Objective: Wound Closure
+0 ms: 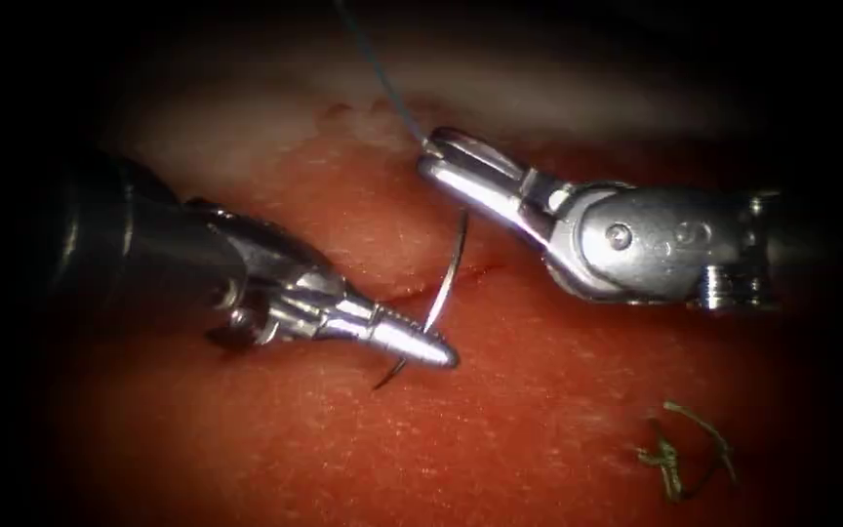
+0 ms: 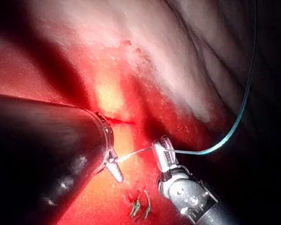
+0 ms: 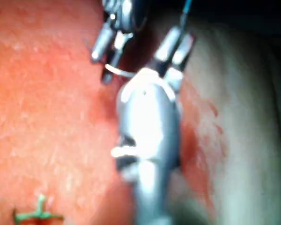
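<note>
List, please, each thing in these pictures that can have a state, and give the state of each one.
Left tool: slightly open around the needle, near one end.
Right tool: shut on the thread.
Needle: held above the tissue, not in it.
Thread: runs up from the right tool.
Cut: open, unstitched here.
Cut ends of thread: loose on the tissue.

Green knot (image 1: 680, 451) of cut thread ends lies on surface, well right of cut and below it in endoscope view (strands tangled, loose ends curling outward). Same green scrap (image 2: 140, 206) seen from left wrist; again (image 3: 37, 213) from right wrist, blurred.
</note>
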Motion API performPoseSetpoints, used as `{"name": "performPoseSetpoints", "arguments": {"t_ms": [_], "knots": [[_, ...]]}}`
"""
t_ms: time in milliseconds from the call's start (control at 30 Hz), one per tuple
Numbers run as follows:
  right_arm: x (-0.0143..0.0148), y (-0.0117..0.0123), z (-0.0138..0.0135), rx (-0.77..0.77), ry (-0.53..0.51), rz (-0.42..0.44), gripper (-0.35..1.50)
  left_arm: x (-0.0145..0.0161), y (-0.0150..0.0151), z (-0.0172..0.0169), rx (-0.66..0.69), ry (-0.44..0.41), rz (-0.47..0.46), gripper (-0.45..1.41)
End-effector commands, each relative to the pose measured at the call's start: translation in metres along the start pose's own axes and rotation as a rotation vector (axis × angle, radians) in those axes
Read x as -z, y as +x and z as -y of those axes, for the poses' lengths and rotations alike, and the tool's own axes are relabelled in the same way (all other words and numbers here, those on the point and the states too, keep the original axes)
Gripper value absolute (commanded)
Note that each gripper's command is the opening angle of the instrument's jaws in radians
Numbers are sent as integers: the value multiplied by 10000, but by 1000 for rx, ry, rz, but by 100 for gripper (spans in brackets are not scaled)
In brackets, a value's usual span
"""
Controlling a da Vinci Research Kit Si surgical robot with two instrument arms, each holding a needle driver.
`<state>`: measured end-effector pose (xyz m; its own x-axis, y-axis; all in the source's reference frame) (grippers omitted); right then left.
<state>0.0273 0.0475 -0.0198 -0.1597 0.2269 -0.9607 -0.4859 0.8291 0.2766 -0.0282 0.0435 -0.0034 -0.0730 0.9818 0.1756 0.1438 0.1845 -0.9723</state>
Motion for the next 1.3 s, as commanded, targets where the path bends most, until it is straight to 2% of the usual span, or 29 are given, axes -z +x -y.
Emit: {"name": "performPoseSetpoints", "arguments": {"t_ms": [33, 100, 133, 167, 333, 533, 567, 633, 667, 767, 867, 900, 933, 1100, 1300], "knots": [[-4, -6, 6, -6, 2, 0, -35, -4, -3, 8, 2, 0, 1, 50], [-4, -3, 7, -8, 8, 0, -35, 1, -4, 7, 2, 0, 1, 8], [-4, -3, 7, -8, 8, 0, -35, 3, -5, 7, 3, 0, 3, -22], [-4, -3, 7, -8, 11, -1, -35, 6, -7, 5, 4, 4, 8, -35], [-5, -4, 8, -51, 26, 15, -35, 8, -8, 5, 7, 31, 30, -35], [-6, -2, 7, -147, 45, 31, -35, 13, -5, 1, 15, 79, -17, -35], [-7, 2, 6, -164, 30, 32, 20, 16, -2, -2, 25, 112, -38, -35], [-8, 7, 4, -172, 3, 33, 69, 19, 0, -5, 10, 141, -60, -35], [-10, 15, 1, -172, -31, 68, 106, 23, 2, -9, -17, 165, -81, -35], [-12, 24, 0, -164, -57, 179, 124, 27, 4, -14, -42, 207, -124, -35], [-13, 31, 2, -153, -96, 255, 126, 28, 3, -16, -76, 269, -154, -35], [-13, 31, 2, -153, -96, 255, 126, 28, 3, -16, -76, 269, -154, -35], [-13, 36, 4, -142, -144, 312, 126, 29, 1, -16, -92, 309, -174, -35], [-17, 44, 8, -85, -245, 409, 123, 25, -6, -18, -111, 385, -225, -35], [-22, 54, 13, 3, -305, 442, 114, 19, -9, -19, -114, 395, -246, -35]]}}
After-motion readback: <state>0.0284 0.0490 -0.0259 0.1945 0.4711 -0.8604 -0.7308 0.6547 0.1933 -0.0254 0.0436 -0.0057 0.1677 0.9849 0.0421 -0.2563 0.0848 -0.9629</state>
